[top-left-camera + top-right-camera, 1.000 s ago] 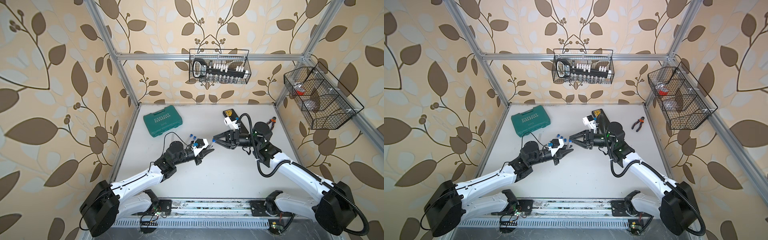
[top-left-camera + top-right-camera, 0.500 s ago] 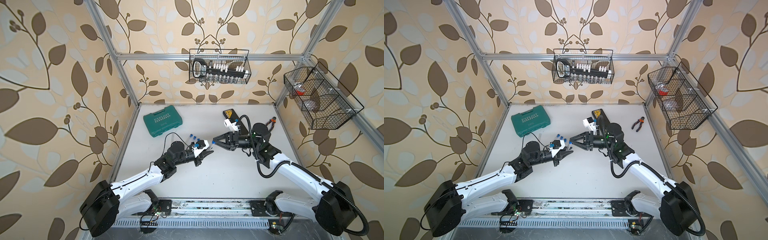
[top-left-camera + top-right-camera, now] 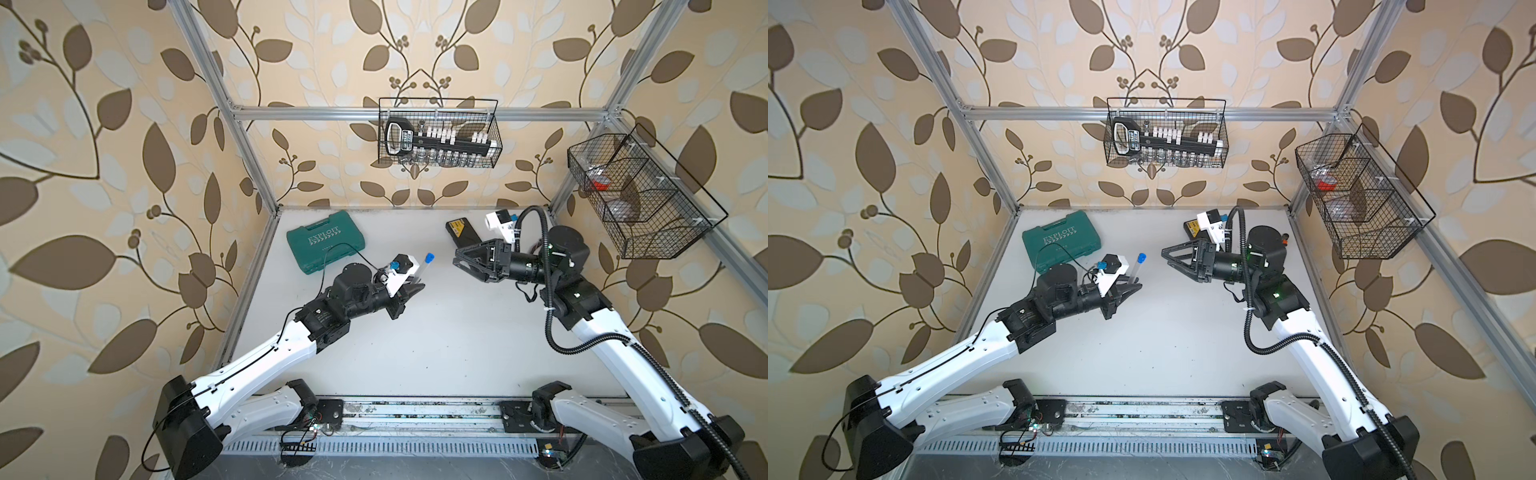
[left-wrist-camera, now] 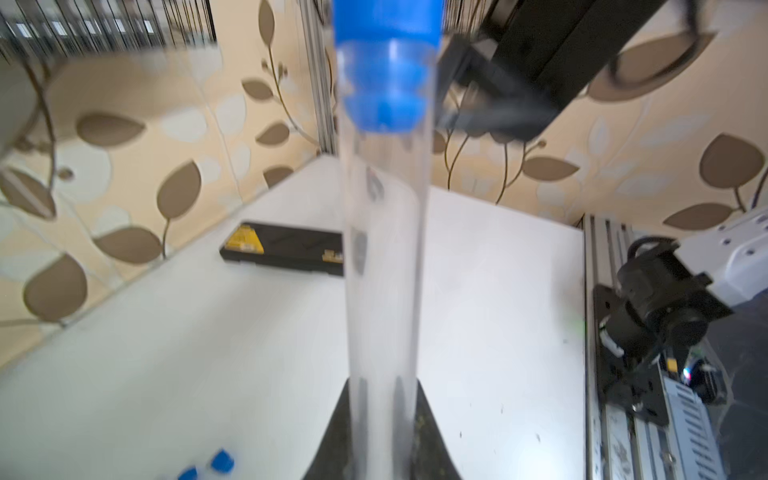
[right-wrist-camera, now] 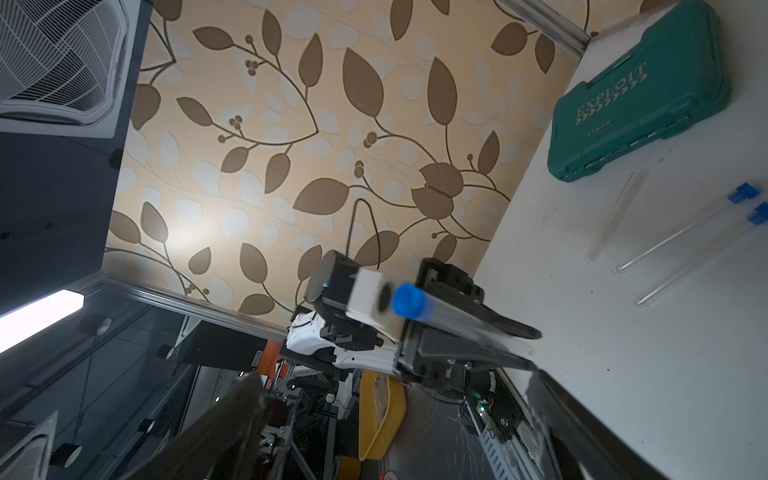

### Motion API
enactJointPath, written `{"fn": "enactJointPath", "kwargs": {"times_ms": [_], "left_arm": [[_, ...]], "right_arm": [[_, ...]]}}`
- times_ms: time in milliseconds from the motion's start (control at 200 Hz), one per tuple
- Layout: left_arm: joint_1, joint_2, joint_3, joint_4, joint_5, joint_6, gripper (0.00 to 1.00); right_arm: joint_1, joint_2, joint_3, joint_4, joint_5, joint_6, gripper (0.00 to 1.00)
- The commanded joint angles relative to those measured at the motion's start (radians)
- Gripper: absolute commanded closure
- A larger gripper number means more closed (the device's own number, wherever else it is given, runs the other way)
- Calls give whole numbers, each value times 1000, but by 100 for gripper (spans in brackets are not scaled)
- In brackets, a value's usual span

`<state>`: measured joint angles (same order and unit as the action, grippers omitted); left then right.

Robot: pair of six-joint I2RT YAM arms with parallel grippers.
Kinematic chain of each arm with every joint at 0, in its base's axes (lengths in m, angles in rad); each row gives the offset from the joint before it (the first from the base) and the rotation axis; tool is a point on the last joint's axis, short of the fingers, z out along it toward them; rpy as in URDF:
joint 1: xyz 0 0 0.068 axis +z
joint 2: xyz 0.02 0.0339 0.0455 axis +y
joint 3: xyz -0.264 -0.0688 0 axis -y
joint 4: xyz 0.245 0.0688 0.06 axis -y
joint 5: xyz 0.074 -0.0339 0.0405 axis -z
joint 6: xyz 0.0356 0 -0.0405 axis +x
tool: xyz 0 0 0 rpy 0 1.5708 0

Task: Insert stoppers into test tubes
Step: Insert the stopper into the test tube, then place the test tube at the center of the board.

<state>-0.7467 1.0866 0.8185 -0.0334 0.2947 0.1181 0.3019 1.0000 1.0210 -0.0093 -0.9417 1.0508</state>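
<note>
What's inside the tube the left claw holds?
A blue stopper plugs the mouth of the test tube; the rest looks empty. Its bottom end is hidden in the left claw.

Clear glossy tube (image 4: 384, 257), matt blue stopper (image 4: 384, 79)

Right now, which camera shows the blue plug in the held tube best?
The left wrist view: the blue plug looms large, its ribs visible inside the mouth of the clear tube. The right wrist view shows only its round end, smaller. In both top views it is a tiny blue speck by the left claw.
</note>
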Motion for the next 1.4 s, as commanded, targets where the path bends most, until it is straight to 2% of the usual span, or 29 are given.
{"fn": "enactJointPath", "kwargs": {"times_ms": [0,135,225,800,1235,1394], "left_arm": [[0,89,41,-288,-78,-95,100],[-1,217,201,-516,-140,-124,100],[-1,309,285,-626,-145,-145,100],[-2,519,358,-629,-217,-183,100],[-3,740,507,-617,-383,-376,98],[-2,830,576,-647,-383,-398,96]], "right_arm": [[-45,-33,13,-214,118,-178,5],[-67,-38,18,-486,335,-355,9],[-79,-30,15,-567,399,-409,11],[-89,-44,-12,-597,387,-449,12],[-87,-58,-107,-540,324,-390,14],[-88,-74,-130,-529,316,-371,15]]}}
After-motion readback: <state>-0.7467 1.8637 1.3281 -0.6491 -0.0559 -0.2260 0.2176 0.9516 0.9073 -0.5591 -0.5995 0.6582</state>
